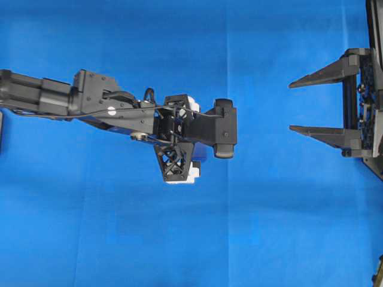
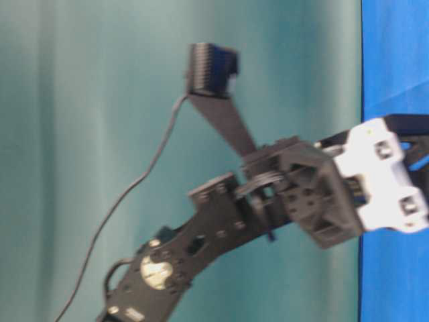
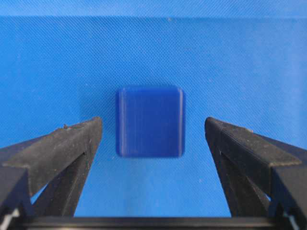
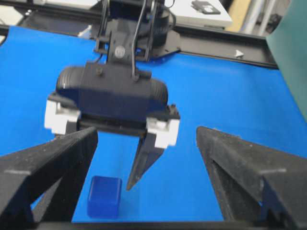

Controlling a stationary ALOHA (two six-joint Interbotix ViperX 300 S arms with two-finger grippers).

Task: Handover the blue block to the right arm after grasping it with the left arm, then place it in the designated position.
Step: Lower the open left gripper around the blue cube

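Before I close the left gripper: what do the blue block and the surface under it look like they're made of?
Blue block: probably hard moulded plastic, with smooth faces, rounded corners and a soft sheen. Blue cloth: woven fabric, matte; a fine weave grain shows in the left wrist view and faint fold lines overhead.

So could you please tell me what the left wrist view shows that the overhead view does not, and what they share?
Only the left wrist view shows the whole blue block, lying on the cloth between the open left gripper's fingers, apart from both. Only the overhead view shows the left arm from above, hiding part of the block, and the right gripper, open, at the right edge, pointing toward it. Both show the blue cloth and block.
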